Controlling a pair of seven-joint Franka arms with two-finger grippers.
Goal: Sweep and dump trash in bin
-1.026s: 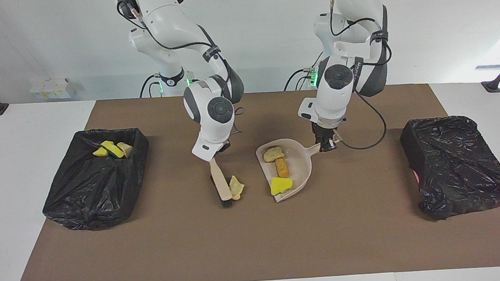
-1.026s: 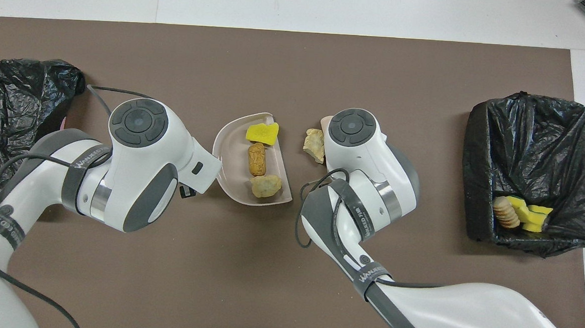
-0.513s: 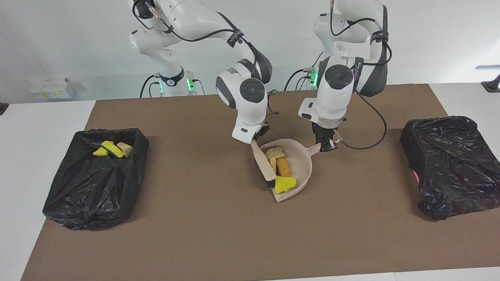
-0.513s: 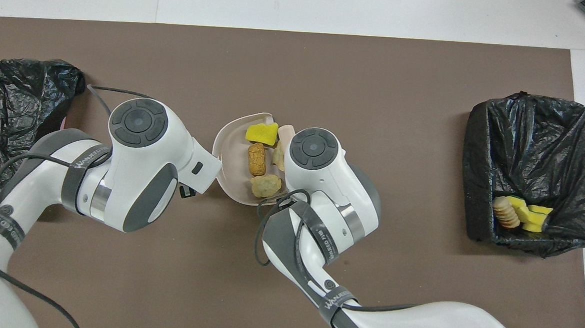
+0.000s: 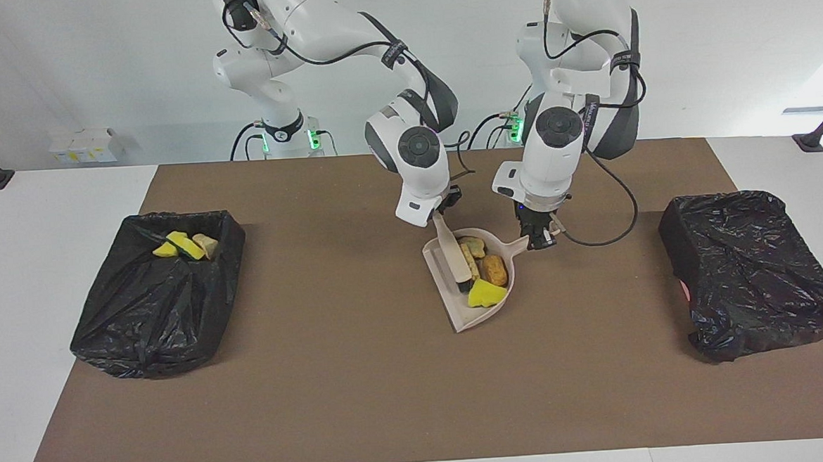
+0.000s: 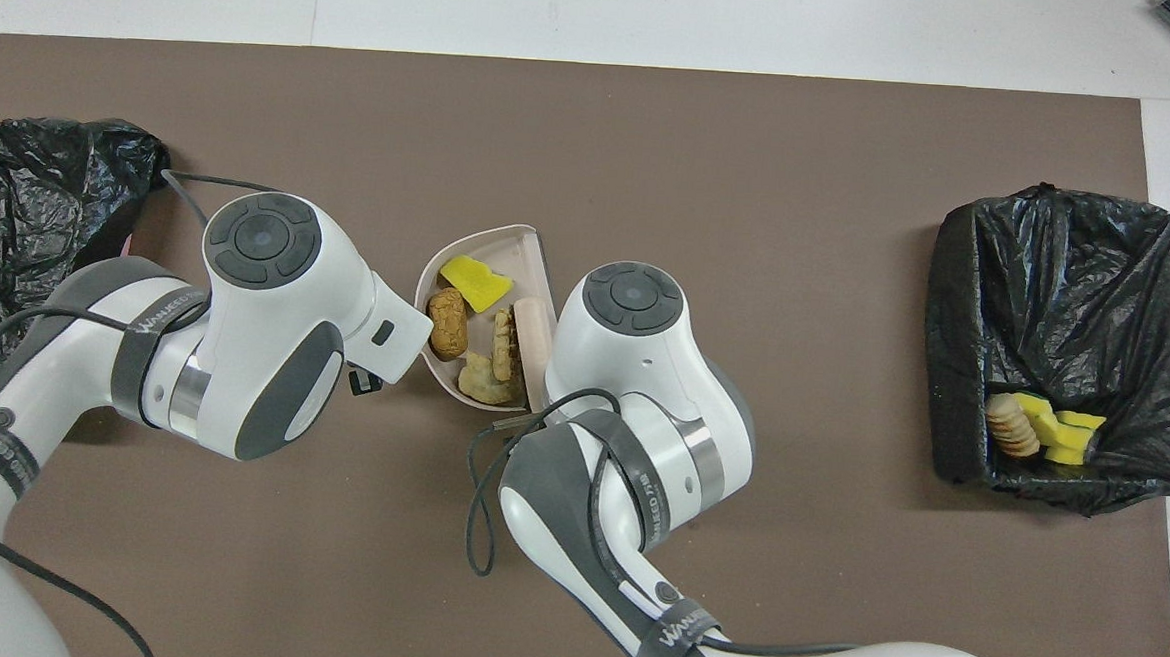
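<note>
The beige dustpan [image 5: 459, 314] lies on the brown mat mid-table, also in the overhead view [image 6: 521, 255]. It holds several lumps of trash: a yellow wedge [image 5: 487, 294] [image 6: 475, 284], an orange-brown nugget [image 5: 496, 270] [image 6: 446, 323] and tan chunks [image 5: 473, 246] [image 6: 482, 388]. My left gripper [image 5: 540, 238] is shut on the dustpan's handle. My right gripper [image 5: 444, 214] is shut on the brush [image 5: 450, 246], whose beige handle [image 6: 533, 331] and dark bristles sit inside the pan against the lumps. Its fingers are hidden under the wrist in the overhead view.
An open black-lined bin [image 5: 154, 301] [image 6: 1057, 293] at the right arm's end holds yellow wedges and a tan piece [image 5: 181, 246] [image 6: 1040, 427]. A second black-bagged bin [image 5: 751, 269] [image 6: 19, 229] stands at the left arm's end. The white table borders the mat.
My right gripper has swept the brush toward the left arm's end, pushing the loose tan chunk off the mat into the dustpan. The lumps have bunched against the pan's back wall, and the pan has shifted slightly.
</note>
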